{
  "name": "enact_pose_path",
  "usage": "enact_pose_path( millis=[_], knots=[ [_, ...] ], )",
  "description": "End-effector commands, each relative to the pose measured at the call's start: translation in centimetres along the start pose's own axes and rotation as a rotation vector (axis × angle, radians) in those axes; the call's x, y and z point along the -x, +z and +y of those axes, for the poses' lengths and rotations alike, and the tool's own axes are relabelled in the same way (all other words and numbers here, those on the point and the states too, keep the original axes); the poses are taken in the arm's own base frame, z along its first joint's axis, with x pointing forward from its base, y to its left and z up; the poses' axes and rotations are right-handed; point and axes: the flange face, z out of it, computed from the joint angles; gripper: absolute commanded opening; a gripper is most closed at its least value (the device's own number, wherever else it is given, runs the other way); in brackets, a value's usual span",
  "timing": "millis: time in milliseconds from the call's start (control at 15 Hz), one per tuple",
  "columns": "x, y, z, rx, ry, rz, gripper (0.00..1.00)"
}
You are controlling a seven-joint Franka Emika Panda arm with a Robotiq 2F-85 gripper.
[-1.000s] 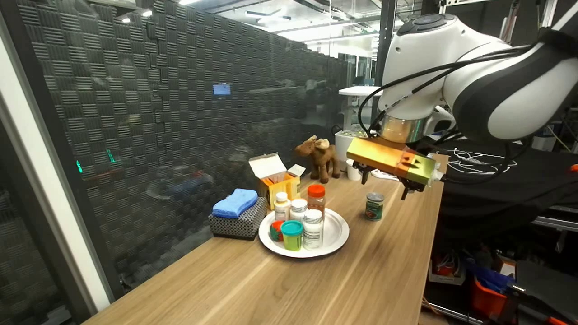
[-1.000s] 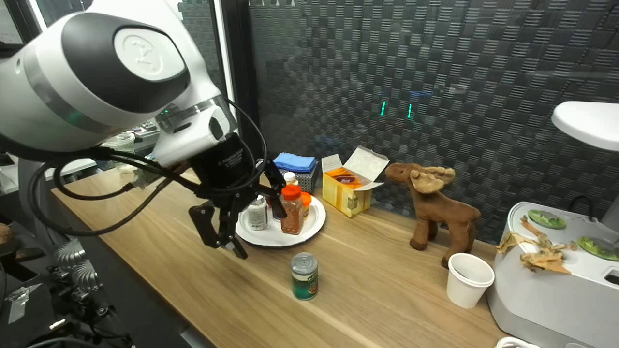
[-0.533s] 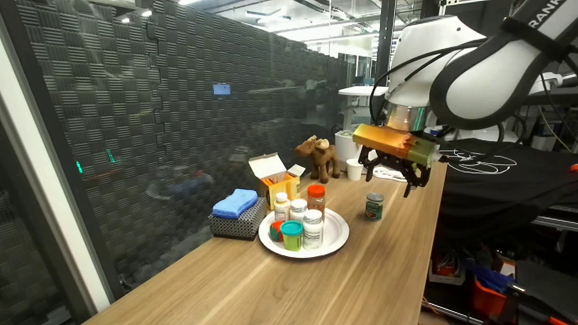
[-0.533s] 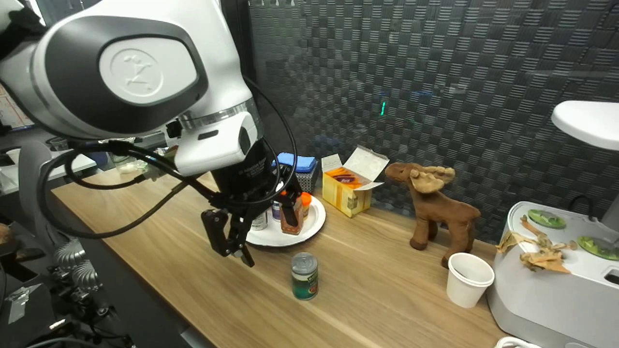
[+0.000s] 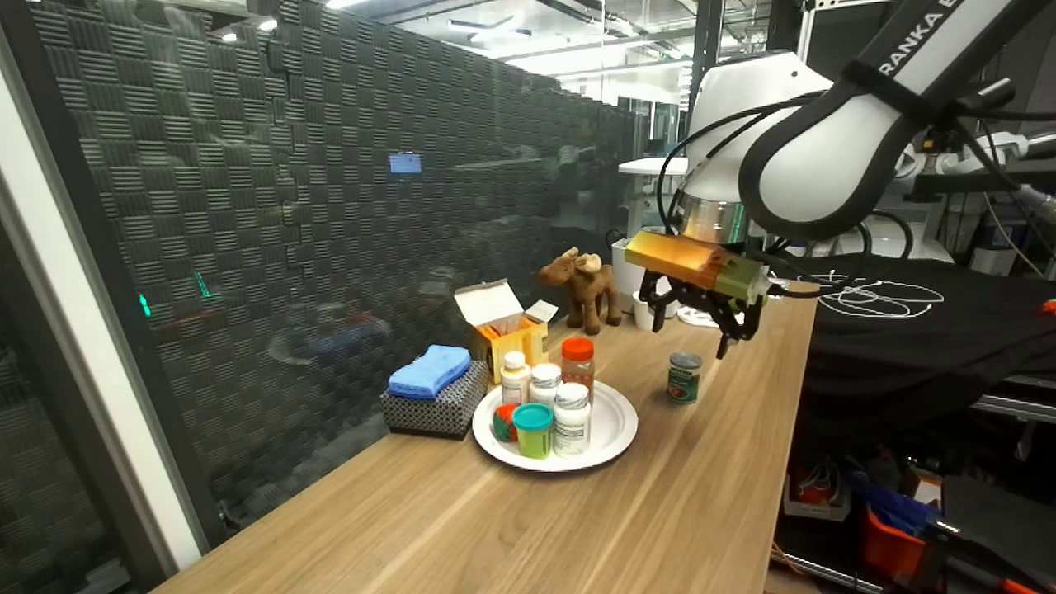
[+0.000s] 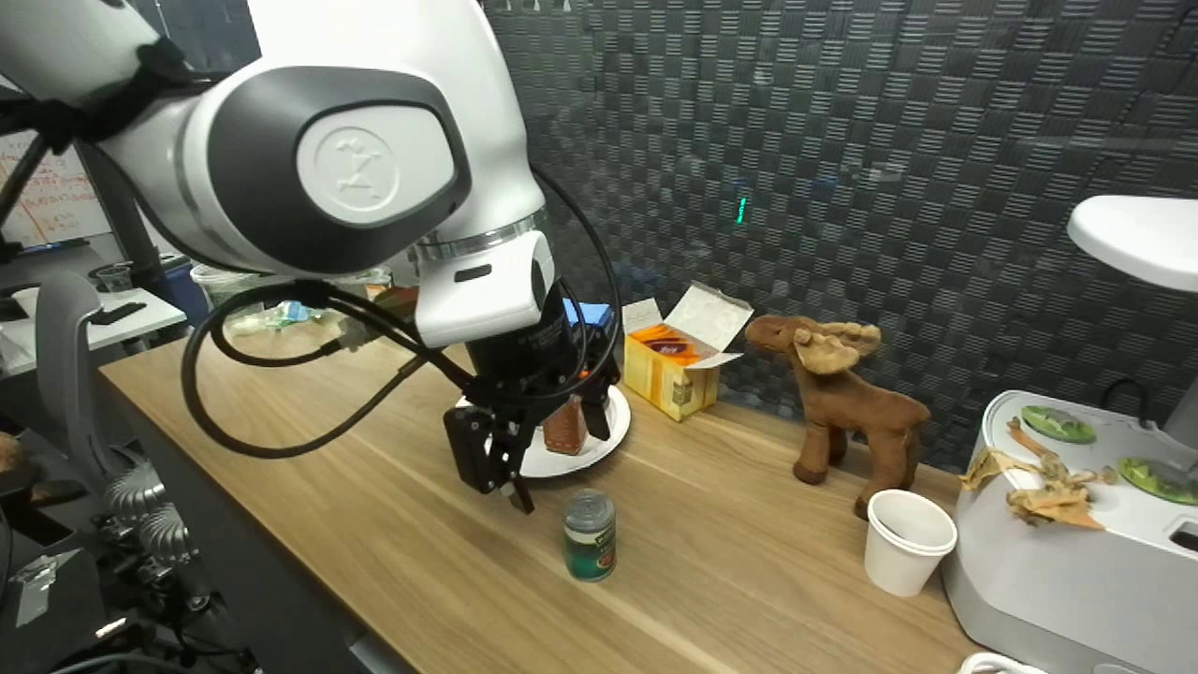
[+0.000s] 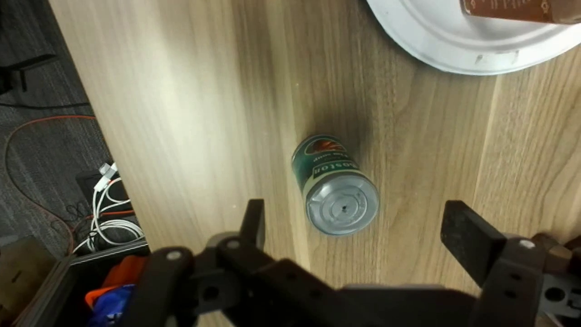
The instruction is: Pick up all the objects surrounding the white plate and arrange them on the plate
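Wrist view looks down on the wooden table (image 7: 195, 104), with the white plate (image 7: 447, 52) at far right. The gripper (image 7: 355, 219) hangs above the table, jaws wide, holding nothing. The can (image 7: 336, 186) stands upright off the plate, to its left and nearer. To grasp well, I'd centre the can between the fingertips (image 7: 472, 245), come straight down, close squarely on its sides, then lift high enough to clear the plate.

"What did the can (image 7: 336, 186) say?"
"'Boston', upside down in the wrist view; its smaller lettering was unclear."
"And the arm (image 5: 817, 165)?"
"'RANKA', in an exterior view."
"The whiteboard (image 6: 54, 192)?"
"Its orange writing was too blurred to read."
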Motion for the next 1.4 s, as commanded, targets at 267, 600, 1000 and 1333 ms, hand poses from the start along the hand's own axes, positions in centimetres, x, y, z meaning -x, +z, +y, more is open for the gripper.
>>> enact_pose_path(
  millis=[267,600,1000,1333],
  knots=[
    [-2.0,1.1,-3.2,0.004,0.003,0.015,1.00],
    [-1.3,1.9,-3.1,0.023,-0.053,0.001,1.00],
    [-0.9,1.9,-2.4,0.067,-0.079,-0.003,1.00],
    [-0.9,1.2,-2.0,0.071,-0.079,0.010,1.00]
  ],
)
